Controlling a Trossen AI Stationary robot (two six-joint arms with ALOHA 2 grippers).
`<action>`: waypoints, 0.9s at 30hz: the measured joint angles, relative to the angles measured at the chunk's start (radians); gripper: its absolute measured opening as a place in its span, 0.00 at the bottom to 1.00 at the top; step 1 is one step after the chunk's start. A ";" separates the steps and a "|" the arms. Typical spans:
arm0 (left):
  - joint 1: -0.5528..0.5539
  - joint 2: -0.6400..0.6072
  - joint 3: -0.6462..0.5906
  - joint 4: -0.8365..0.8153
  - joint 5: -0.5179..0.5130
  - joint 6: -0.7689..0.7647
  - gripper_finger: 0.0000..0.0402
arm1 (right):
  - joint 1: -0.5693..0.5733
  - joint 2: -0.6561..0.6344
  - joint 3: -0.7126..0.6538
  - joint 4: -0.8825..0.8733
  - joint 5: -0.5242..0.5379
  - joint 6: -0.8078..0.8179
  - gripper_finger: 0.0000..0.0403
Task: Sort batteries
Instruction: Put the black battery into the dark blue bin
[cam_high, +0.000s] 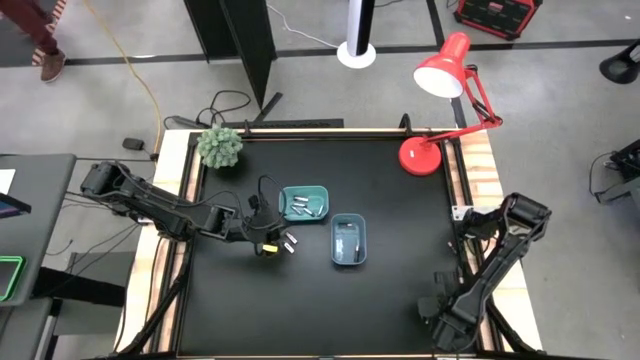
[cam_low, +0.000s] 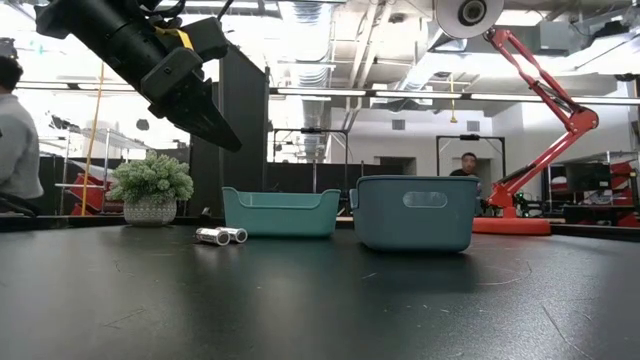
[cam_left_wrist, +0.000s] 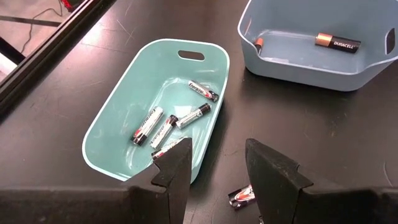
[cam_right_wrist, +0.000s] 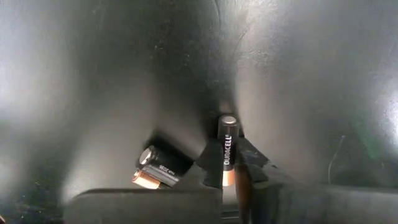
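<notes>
The left gripper (cam_high: 268, 246) is hovering with fingers parted and empty above two loose silver cylindrical batteries (cam_low: 221, 236) beside the teal plastic tray (cam_left_wrist: 118, 118). The right gripper (cam_right_wrist: 229, 186) is pinching a black-and-copper cylindrical battery (cam_right_wrist: 226, 152) near the table's right edge.

Red desk lamp (cam_high: 440, 90), small potted plant (cam_high: 220, 147), teal tray (cam_high: 303, 203), blue tray (cam_high: 349, 241)

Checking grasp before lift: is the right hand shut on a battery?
Shut. In the right wrist view, the right hand pinches a black Duracell battery between its fingers; a second battery lies loose beside it.
</notes>
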 joint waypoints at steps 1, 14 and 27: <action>0.000 0.000 0.000 0.000 0.000 0.000 0.36 | -0.004 0.000 0.000 0.000 -0.001 -0.009 0.04; 0.000 0.000 0.000 0.000 0.000 -0.001 0.36 | -0.045 0.001 -0.002 0.008 0.001 -0.026 0.02; 0.000 0.000 0.000 -0.003 0.000 -0.003 0.36 | -0.058 0.003 0.023 -0.029 0.021 -0.062 0.02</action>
